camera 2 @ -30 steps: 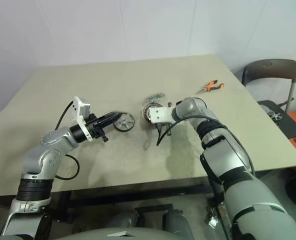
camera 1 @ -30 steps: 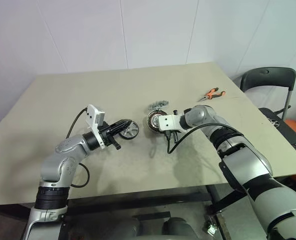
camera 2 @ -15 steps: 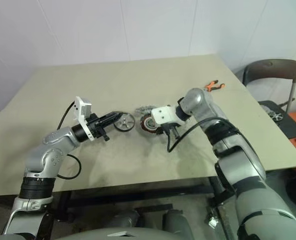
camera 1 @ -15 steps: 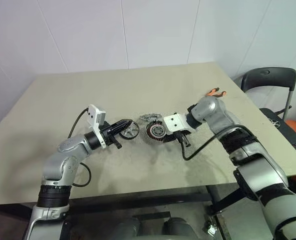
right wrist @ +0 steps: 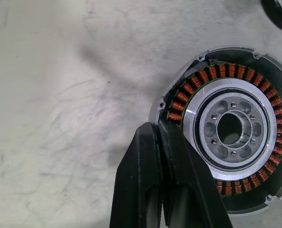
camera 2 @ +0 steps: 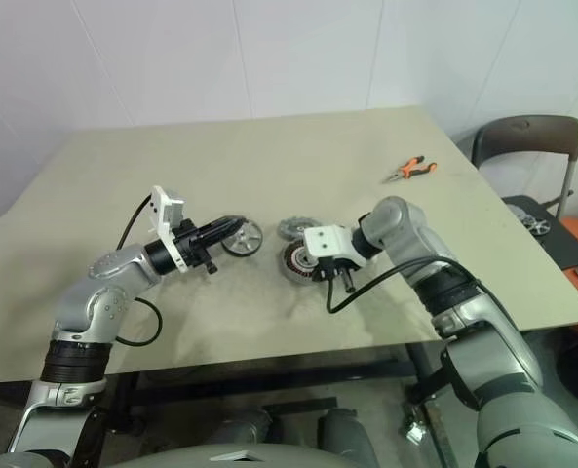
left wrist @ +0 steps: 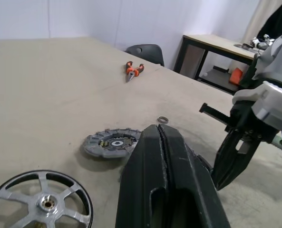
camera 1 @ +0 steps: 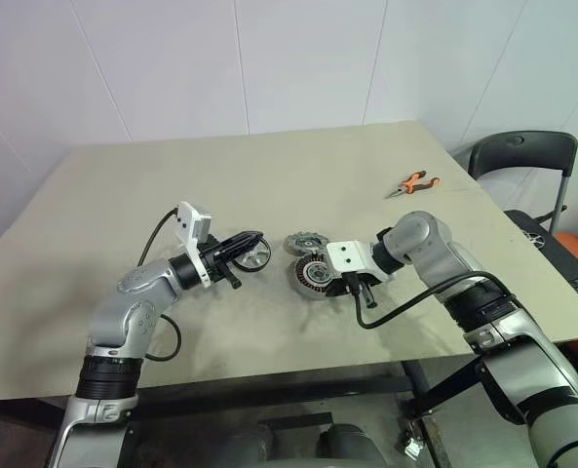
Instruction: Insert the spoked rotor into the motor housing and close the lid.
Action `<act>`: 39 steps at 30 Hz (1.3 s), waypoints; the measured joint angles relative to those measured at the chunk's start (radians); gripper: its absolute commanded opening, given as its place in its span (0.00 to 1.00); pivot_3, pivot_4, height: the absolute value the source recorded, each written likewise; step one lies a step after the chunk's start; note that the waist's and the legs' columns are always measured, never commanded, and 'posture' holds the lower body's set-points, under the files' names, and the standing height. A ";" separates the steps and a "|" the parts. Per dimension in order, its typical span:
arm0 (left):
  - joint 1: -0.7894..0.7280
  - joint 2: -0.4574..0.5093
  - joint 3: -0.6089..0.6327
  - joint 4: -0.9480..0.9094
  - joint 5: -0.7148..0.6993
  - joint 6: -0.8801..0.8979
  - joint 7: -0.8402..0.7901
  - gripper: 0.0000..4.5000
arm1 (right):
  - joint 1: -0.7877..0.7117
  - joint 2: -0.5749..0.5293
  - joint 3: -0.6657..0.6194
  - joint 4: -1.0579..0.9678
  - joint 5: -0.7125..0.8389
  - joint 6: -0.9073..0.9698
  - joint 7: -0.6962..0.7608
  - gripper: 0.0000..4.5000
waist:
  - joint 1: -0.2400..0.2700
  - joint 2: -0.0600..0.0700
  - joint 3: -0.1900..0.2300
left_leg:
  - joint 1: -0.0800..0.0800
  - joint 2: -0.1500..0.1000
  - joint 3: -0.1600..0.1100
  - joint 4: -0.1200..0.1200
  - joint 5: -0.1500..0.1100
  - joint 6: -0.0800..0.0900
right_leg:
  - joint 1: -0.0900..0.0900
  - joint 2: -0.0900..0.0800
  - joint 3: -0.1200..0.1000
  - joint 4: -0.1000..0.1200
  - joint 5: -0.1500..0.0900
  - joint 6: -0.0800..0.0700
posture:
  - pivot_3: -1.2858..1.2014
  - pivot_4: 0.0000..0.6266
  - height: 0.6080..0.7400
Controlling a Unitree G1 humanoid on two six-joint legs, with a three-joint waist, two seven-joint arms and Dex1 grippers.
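Two grippers clenched, nothing held

Left gripper is hovering over the spoked rotor — fingers pinched together. Right gripper is pressing shut at the motor housing rim; lid is lying just behind, on the table.

A beige counter stands against plain white panelled walls. A dark chair sits beside its right edge, and another table stands farther off.
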 measured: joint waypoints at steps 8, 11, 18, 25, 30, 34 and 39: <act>-0.006 0.001 -0.001 0.015 0.000 0.000 -0.006 0.00 | 0.004 0.022 0.001 -0.019 0.012 0.019 -0.024 0.36 | 0.001 -0.004 -0.002 | 0.000 0.000 0.000 0.000 0.000 0.000 | 0.000 0.000 0.000 0.000 0.000 0.000 | 0.52 0.00 1.00; -0.007 0.003 -0.001 0.018 0.000 -0.001 -0.007 0.00 | 0.004 0.018 0.001 -0.064 0.051 0.081 0.027 0.36 | 0.001 -0.004 -0.003 | 0.000 0.000 0.000 0.001 0.000 0.000 | 0.000 0.000 0.000 0.000 0.000 0.000 | 0.52 0.00 1.00; -0.007 0.004 -0.001 0.018 0.000 -0.002 -0.009 0.00 | -0.019 0.005 -0.060 -0.139 0.164 0.218 0.050 0.36 | 0.000 -0.005 -0.003 | 0.000 0.000 0.000 0.000 0.000 0.000 | 0.000 0.000 0.000 0.000 0.000 0.000 | 0.52 0.00 1.00; -0.007 0.001 -0.001 0.018 0.001 -0.003 0.000 0.00 | -0.041 -0.008 -0.254 -0.064 0.161 0.178 -0.282 0.36 | 0.009 -0.012 -0.008 | 0.000 0.000 0.000 0.000 0.000 0.000 | 0.001 0.000 0.000 -0.001 0.000 0.000 | 0.52 0.00 1.00; -0.011 -0.004 0.008 0.026 0.001 -0.004 0.024 0.00 | 0.192 0.027 -0.329 -0.032 0.136 0.179 -0.558 0.36 | 0.026 -0.015 -0.009 | 0.000 0.000 0.001 0.000 0.000 0.001 | 0.000 0.000 0.001 -0.002 0.000 0.000 | 0.52 0.00 1.00; -0.036 -0.004 -0.004 0.055 0.007 -0.004 0.012 0.00 | 0.338 0.114 -0.397 -0.113 0.142 0.247 -0.746 0.36 | 0.022 -0.015 -0.009 | 0.000 0.001 0.003 -0.001 0.000 0.001 | -0.001 0.000 0.001 0.001 0.000 0.000 | 0.52 0.00 1.00; -0.072 -0.004 -0.013 0.089 0.020 -0.011 -0.009 0.00 | 0.362 0.164 -0.431 -0.247 0.163 0.300 -0.865 0.36 | 0.024 -0.014 -0.010 | 0.002 0.003 0.005 0.000 0.000 0.001 | 0.000 0.000 0.001 0.001 0.001 -0.002 | 0.52 0.00 1.00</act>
